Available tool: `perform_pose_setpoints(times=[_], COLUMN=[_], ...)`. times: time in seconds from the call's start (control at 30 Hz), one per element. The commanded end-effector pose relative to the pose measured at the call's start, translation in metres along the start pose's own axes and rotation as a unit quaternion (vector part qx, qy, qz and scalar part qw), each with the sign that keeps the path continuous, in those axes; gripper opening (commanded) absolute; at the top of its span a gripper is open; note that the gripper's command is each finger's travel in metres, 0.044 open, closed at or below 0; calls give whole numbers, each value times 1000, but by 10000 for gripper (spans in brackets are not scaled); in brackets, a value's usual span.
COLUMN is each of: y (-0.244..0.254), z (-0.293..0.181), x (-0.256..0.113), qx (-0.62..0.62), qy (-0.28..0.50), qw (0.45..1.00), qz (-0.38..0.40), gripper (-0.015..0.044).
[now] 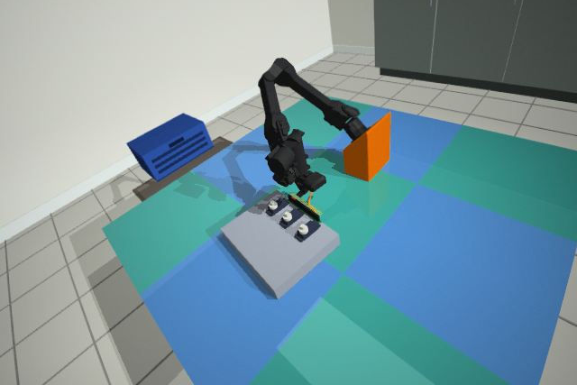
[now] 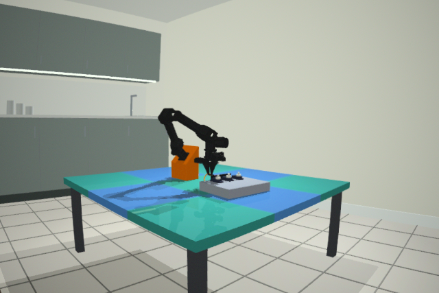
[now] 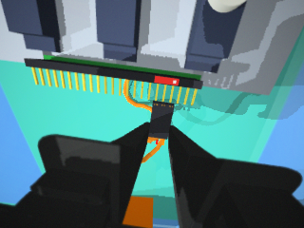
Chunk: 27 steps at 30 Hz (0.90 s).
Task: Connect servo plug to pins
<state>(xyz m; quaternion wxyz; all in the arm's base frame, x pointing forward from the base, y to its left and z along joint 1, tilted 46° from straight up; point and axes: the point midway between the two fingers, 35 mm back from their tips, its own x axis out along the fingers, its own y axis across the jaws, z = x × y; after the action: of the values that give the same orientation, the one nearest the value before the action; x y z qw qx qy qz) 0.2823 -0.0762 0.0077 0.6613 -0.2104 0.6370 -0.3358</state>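
Note:
My gripper (image 1: 301, 193) (image 2: 211, 173) (image 3: 159, 127) points down at the pin side of the grey holder (image 1: 279, 260) (image 2: 247, 188) (image 3: 78, 28), shut on the dark plug (image 3: 161, 116). In the wrist view the plug's hole end faces the row of gold pins (image 3: 91, 84) and looks about square to it, right at the tips of the pins by the red band (image 3: 163, 80). The band's white dot (image 3: 175, 82) is at its right end. Height against the pins and contact cannot be told. The orange lead (image 3: 129, 97) (image 1: 310, 201) loops left of the plug; wire order is unclear.
Three dark servos with white horns (image 1: 303, 229) (image 1: 287, 216) (image 1: 272, 205) sit in the holder beside the pin row. The orange block (image 1: 368, 157) (image 2: 185, 169) stands at the arm's base. A blue box (image 1: 172, 148) is beyond the table edge.

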Motion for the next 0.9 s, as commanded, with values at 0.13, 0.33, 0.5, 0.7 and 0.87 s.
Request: perform_pose_setpoints(times=[0.13, 0.33, 0.5, 0.7, 0.87], y=[0, 0, 0, -1, -1], z=[3, 7, 11, 14, 18], x=[0, 0, -1, -1, -1], qx=[-2, -2, -2, -2, -2], qy=[0, 0, 0, 0, 0], qw=[1000, 1000, 1000, 1000, 1000], qz=[-1, -1, -1, -1, -1], gripper=[0, 0, 0, 0, 0])
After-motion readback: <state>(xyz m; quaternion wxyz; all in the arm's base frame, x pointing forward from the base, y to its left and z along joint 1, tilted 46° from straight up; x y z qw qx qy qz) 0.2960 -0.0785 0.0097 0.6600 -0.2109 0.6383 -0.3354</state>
